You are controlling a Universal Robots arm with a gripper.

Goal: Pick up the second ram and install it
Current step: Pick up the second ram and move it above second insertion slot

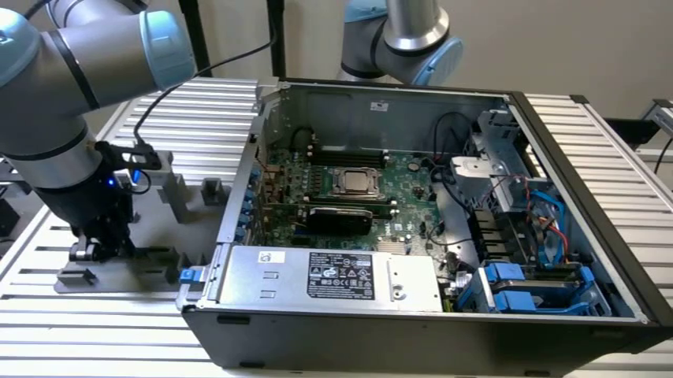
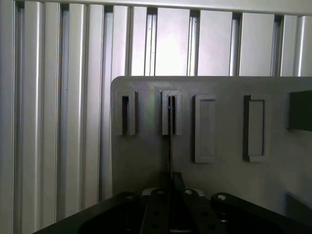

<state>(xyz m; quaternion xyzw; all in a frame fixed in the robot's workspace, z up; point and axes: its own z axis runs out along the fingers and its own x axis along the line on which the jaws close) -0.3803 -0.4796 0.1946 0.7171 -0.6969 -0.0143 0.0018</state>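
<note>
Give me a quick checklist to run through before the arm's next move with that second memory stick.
1. Claw lined up with the second ram: ok.
2. Second ram sitting in a slot of the grey fixture: ok.
3. Computer case open, with the inside exposed: ok.
4. Free memory slot on the motherboard: cannot tell.
</note>
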